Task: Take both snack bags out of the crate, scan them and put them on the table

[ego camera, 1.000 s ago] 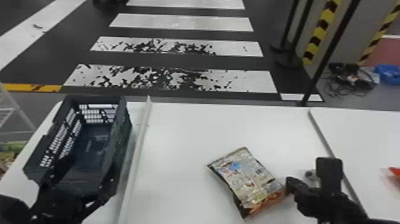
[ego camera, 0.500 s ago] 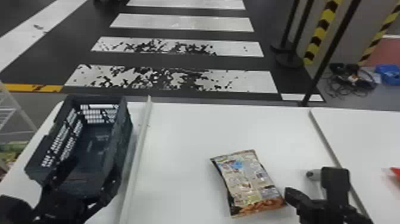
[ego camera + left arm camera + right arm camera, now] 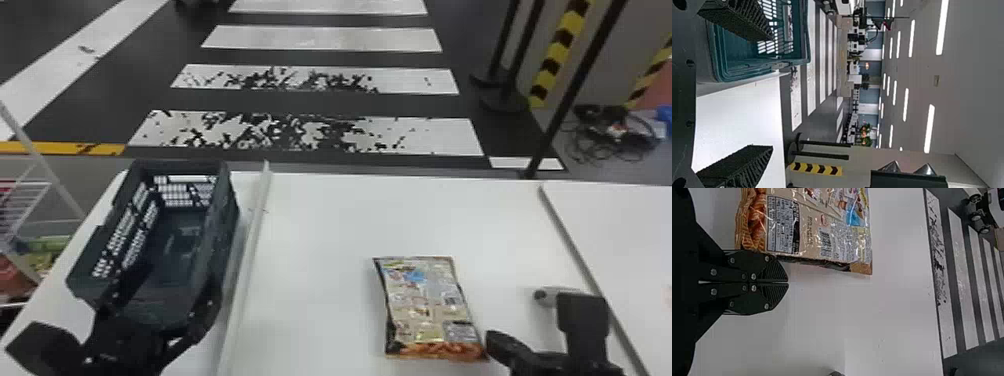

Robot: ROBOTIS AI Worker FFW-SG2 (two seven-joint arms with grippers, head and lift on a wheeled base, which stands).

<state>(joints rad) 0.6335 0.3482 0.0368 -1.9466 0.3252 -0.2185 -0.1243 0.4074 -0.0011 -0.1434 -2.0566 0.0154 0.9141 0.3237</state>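
The dark green crate [image 3: 230,200] stands on the table [image 3: 320,240] at the left; its floor shows between its slotted walls. Over its near end is my left gripper [image 3: 162,296], spread wide; in the left wrist view nothing lies between the fingers of this left gripper [image 3: 770,94], with the crate [image 3: 764,64] beside one finger. One snack bag [image 3: 425,305] lies flat, printed back up, right of the centre. My right gripper [image 3: 492,337] is at the bag's near right corner. In the right wrist view, the right gripper [image 3: 788,282] is shut on nothing, close beside the bag [image 3: 809,227].
A raised strip [image 3: 250,250] runs along the table beside the crate. A small grey rounded object [image 3: 545,295] lies just beyond my right gripper. A seam [image 3: 575,240] crosses the table at the right. Left of the table stands a white rack [image 3: 40,175].
The bag has turned clockwise, so its sides now run more nearly straight away from me. My right gripper has drawn back toward the near edge. The head view has swung slightly left.
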